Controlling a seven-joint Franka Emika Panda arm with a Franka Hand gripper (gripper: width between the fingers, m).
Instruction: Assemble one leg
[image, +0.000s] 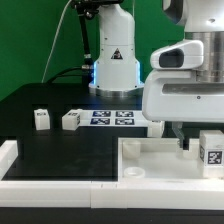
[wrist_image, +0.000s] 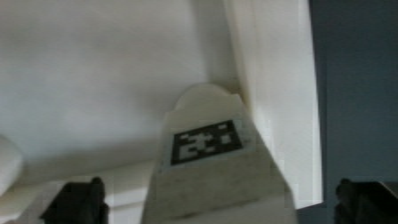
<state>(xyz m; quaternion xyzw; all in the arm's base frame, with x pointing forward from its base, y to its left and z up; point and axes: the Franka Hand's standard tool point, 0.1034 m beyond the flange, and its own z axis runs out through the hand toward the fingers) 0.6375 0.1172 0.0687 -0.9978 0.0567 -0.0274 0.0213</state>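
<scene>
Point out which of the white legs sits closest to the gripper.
It is the leg at the exterior view's right, standing on the tray-shaped part right beside the gripper. Two of the other legs lie far off on the black table.

You will find no legible text or numbers. A triangular warning sign stands on the robot base; its symbol is too small to read.

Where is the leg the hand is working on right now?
The leg stands at the exterior view's right edge, on the white tray-shaped part, directly beneath the hand; in the wrist view it sits between the open fingers.
</scene>
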